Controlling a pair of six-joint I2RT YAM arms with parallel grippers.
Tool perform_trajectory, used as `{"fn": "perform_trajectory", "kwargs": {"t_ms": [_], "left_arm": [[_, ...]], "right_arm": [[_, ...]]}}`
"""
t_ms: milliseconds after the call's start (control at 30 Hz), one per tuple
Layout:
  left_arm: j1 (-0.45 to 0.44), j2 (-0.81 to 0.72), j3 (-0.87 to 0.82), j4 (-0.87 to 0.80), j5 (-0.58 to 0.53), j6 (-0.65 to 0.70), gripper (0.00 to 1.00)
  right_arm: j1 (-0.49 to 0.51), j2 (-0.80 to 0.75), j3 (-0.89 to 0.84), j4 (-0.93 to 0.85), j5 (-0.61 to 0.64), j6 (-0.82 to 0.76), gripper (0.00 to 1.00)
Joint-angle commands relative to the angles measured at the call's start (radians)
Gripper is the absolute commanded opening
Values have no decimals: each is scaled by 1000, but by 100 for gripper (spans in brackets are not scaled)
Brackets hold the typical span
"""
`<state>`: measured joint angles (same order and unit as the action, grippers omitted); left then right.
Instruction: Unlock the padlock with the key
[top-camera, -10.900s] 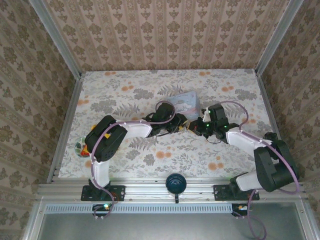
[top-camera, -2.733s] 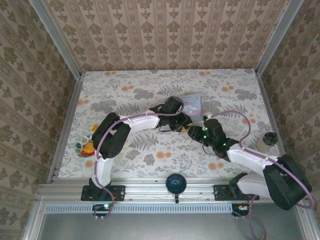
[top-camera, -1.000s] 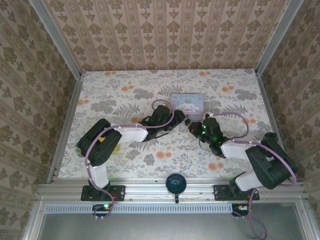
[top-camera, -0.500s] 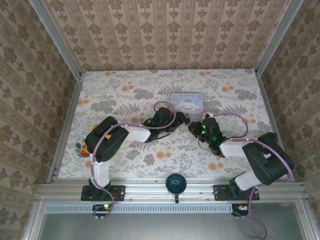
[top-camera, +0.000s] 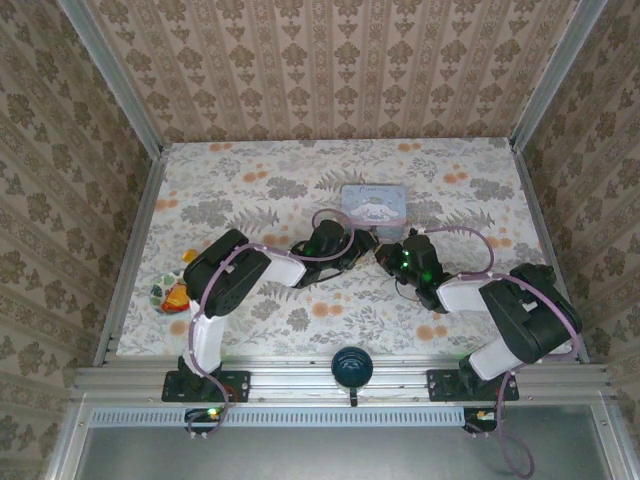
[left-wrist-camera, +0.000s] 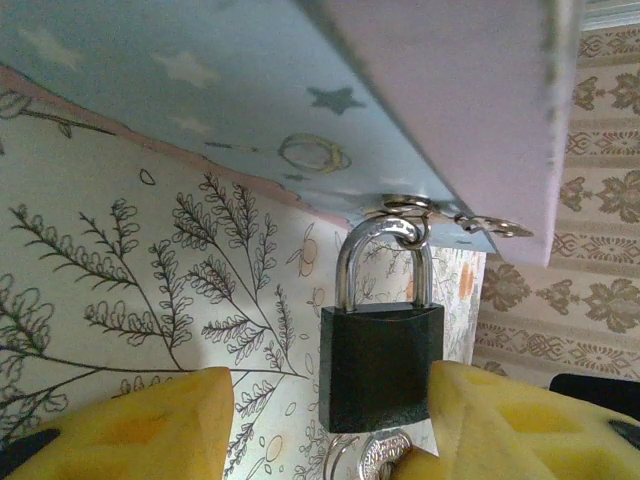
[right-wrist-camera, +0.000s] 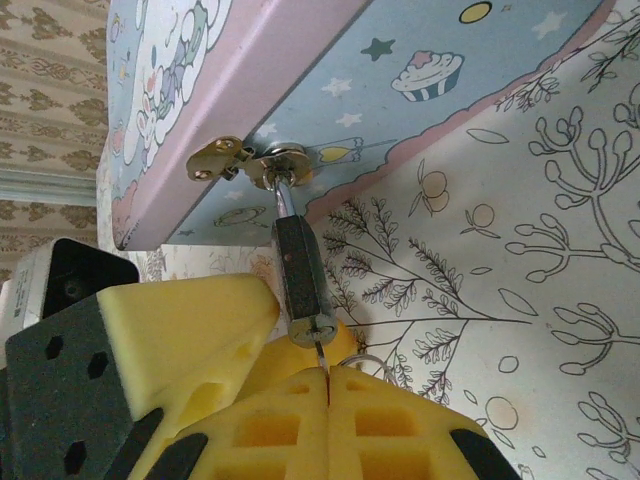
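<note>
Hanging from the hasp of the tin, the padlock, flanked by the open left gripper. Pinched in the closed right gripper, the key, tip in the padlock's base

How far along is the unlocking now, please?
Done: the key looks inserted in the padlock. In hand: the right gripper pinches the key; the left gripper flanks the padlock. Left: the shackle is closed through the hasp on the tin, so turning and opening remain.

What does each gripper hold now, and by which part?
Right gripper pinches the key by its head. Left gripper holds nothing, open around the padlock.
</note>
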<state>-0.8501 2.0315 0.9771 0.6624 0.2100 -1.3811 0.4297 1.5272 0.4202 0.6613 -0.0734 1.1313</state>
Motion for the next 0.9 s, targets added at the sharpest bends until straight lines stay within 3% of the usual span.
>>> {"fn": "perform_trajectory", "kwargs": {"t_ms": [0, 433, 867], "left_arm": [[3, 26, 39, 53, 24, -19, 55], [4, 62, 64, 95, 39, -9, 41], [20, 28, 75, 16, 19, 94, 23]], "right_arm": [[-5, 22, 27, 50, -9, 20, 1], [-5, 37, 27, 64, -7, 32, 2], [-5, -24, 26, -44, 31, 11, 10]]}}
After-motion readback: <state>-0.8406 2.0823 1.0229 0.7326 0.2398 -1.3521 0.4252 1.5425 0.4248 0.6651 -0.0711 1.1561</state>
